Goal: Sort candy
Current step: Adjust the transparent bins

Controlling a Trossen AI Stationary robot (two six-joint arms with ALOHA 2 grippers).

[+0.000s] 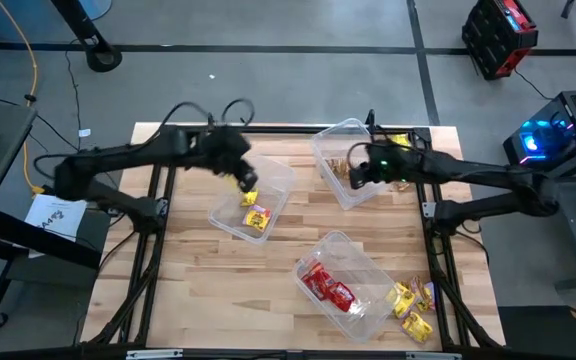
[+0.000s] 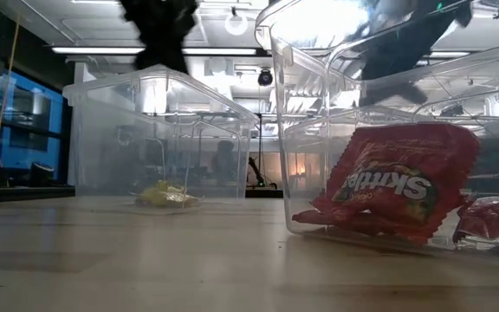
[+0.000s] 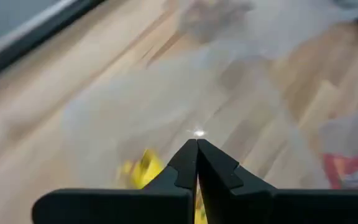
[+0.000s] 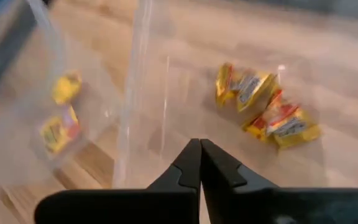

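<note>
Sorting partly done: red candy (image 1: 328,288) in near tub (image 1: 368,262), yellow candy (image 1: 256,218) in left tub (image 1: 280,178); loose pile (image 1: 413,305) remains on surface (image 1: 198,290). Left gripper (image 1: 245,183) jaws closed, apparently empty; right gripper (image 1: 356,174) jaws closed, apparently empty.

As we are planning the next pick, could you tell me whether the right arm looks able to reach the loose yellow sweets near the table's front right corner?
Probably yes: the yellow sweets lie on bare wood outside the tubs, uncovered, on the right gripper's side.
</note>
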